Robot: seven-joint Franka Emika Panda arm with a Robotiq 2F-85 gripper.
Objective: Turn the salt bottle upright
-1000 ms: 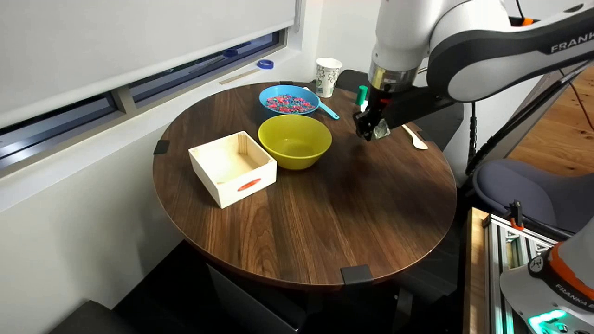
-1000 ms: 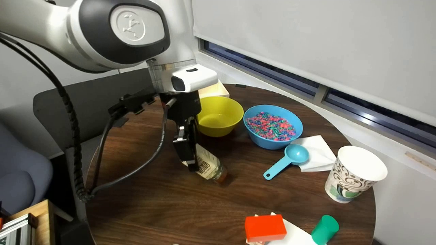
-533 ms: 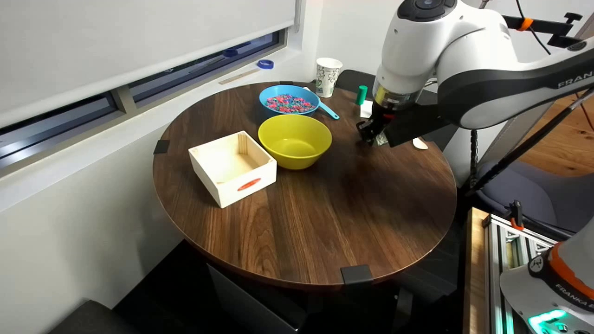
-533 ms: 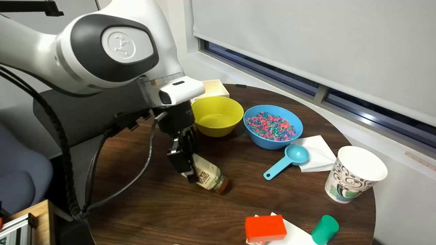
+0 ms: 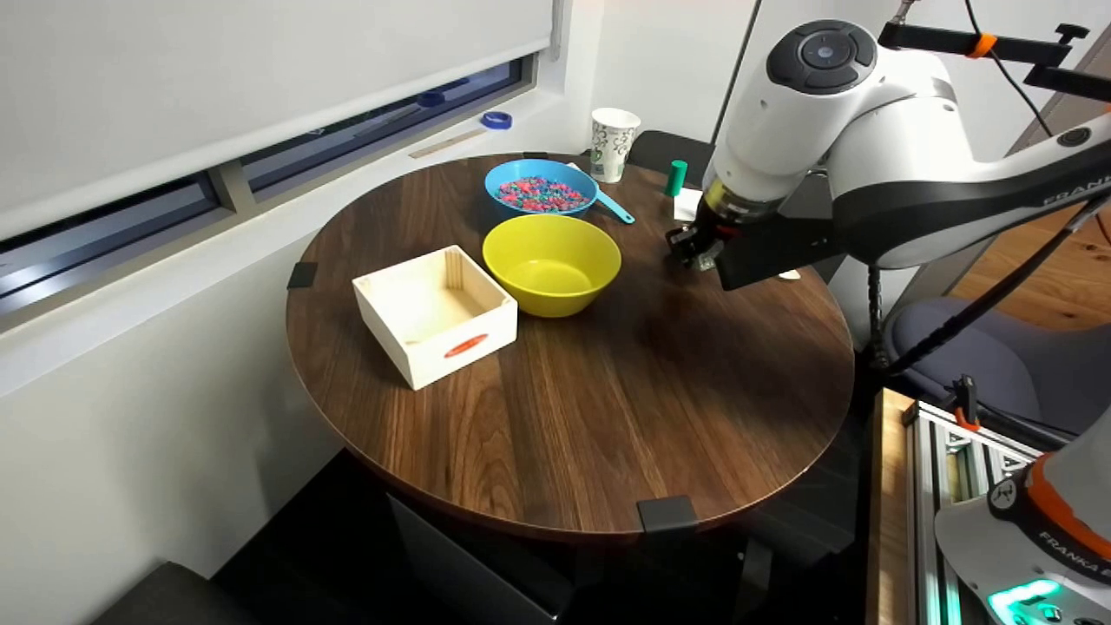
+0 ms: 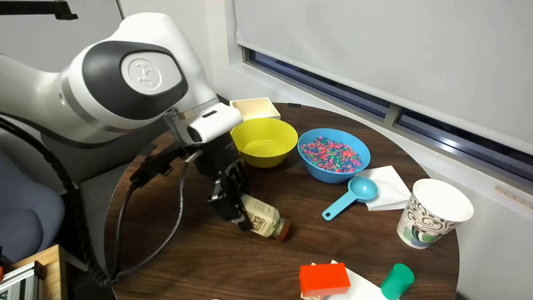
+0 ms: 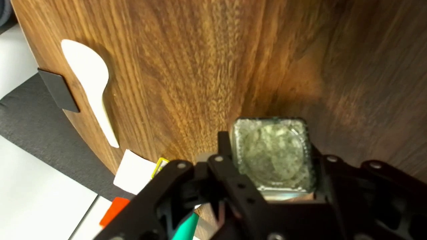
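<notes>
- Gripper: clamped on the sides of the salt bottle.
- Salt bottle: tilted, brown-red cap lower than base; contact between cap and table cannot be told.
- Yellow bowl: upright, just beside the wooden box and the blue bowl.
- Blue bowl: holds multicoloured bits.
- Blue scoop: lies partly over a white napkin.
- Paper cup: upright, near the napkin.
- White spoon: lying near the table's edge in the wrist view.
</notes>
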